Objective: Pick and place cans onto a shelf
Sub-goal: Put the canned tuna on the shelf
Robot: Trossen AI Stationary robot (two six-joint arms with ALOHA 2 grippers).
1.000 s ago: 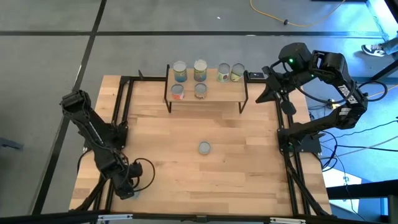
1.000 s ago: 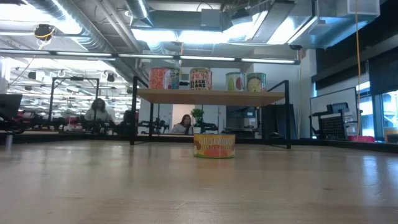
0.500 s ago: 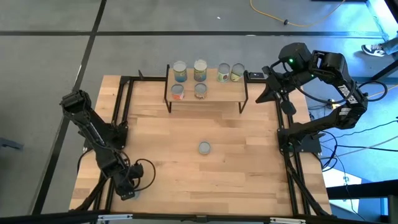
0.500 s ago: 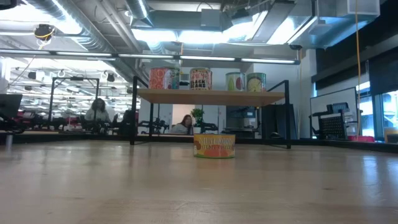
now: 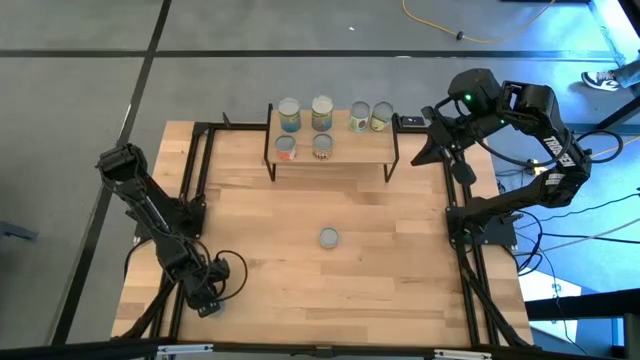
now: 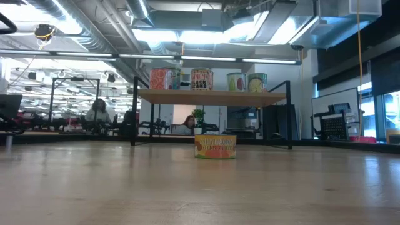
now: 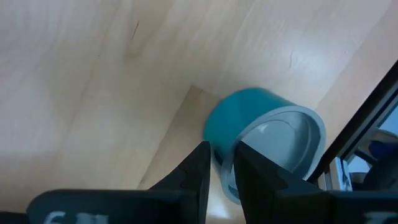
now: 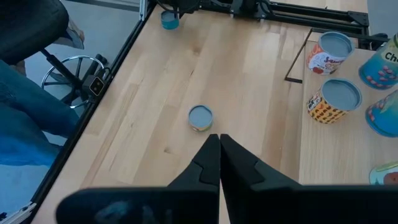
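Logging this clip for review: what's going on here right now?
The left gripper is low at the table's near-left corner, its fingers pinching the rim of a teal can that stands upright. The right gripper waits shut beside the shelf, which already carries six cans. One short can stands mid-table.

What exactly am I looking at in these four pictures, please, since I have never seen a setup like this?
Two dark robot arms work at a wooden table. One camera looks straight down, one sits at tabletop height, and one rides on each wrist. At the far edge stands a small shelf with six cans on it. A seventh can stands alone mid-table. The left gripper is at the near left corner, its fingers astride the rim of a teal can standing upright there. The right gripper waits shut, raised beside the shelf, holding nothing.
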